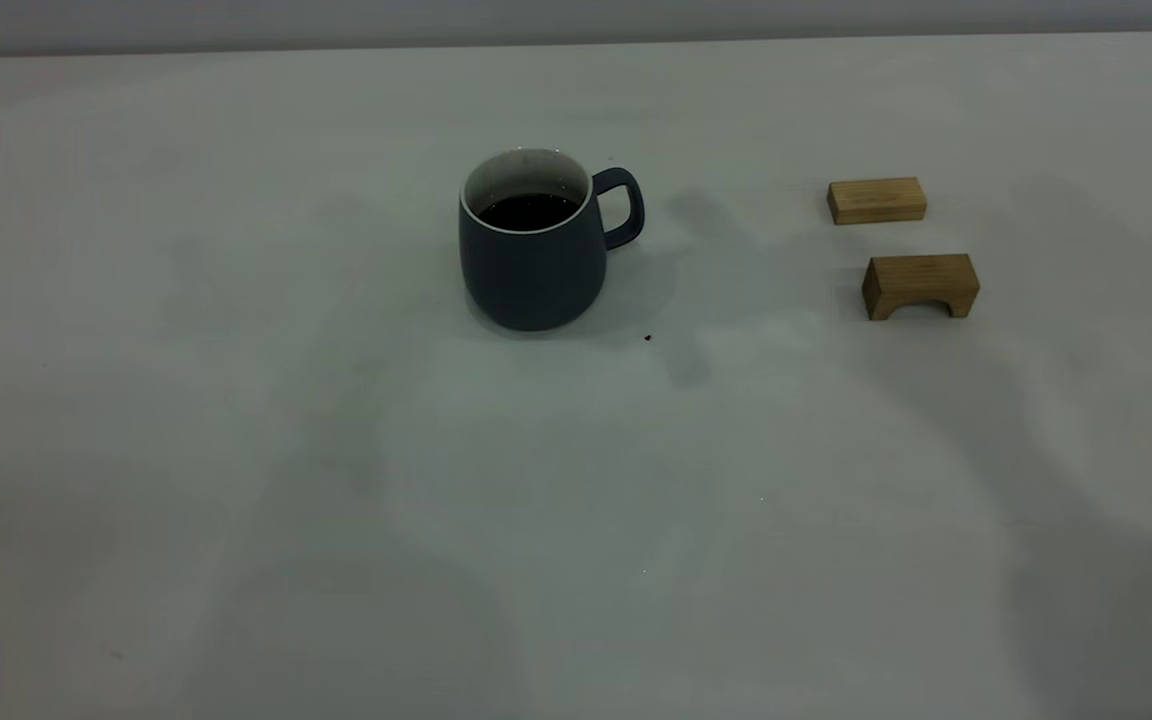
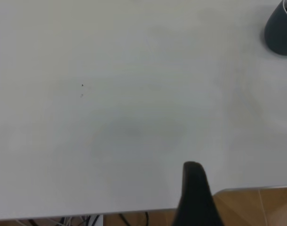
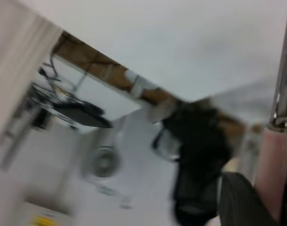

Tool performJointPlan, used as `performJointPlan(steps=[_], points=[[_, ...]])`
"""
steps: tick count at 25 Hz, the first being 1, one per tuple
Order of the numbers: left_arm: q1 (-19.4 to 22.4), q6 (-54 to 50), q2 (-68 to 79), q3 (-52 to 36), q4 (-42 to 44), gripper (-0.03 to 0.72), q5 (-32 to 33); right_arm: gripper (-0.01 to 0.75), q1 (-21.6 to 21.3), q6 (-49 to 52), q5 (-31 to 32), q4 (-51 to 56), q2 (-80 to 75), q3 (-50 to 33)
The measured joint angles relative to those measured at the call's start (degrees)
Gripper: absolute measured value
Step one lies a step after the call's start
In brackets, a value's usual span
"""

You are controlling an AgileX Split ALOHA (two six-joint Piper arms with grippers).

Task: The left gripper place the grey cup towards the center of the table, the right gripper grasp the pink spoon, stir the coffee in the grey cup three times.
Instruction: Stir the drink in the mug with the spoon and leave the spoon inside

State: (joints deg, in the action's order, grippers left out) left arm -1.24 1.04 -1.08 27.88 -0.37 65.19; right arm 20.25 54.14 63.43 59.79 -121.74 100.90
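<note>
While the exterior view shows us neither arm, it shows the grey cup upright just above the middle of the table, coffee inside, with two wooden blocks at the upper right. From the left wrist we see one finger of the left gripper at the frame's bottom edge, its opening impossible to tell, and the cup at the upper right corner. Only the right wrist view shows the pink spoon, at the right edge, held by the right gripper.
</note>
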Motion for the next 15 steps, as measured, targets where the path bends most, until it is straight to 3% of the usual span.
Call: performJointPlan(steps=[5,15], points=[[0.00,0.00,0.00,0.00,0.00,0.591,0.00,0.128,3.67,15.68,-6.10,1.58,-0.30,0.00],[0.00,0.00,0.00,0.00,0.00,0.591,0.00,0.128,4.89,16.34,-9.82,14.55,-8.07,0.00]])
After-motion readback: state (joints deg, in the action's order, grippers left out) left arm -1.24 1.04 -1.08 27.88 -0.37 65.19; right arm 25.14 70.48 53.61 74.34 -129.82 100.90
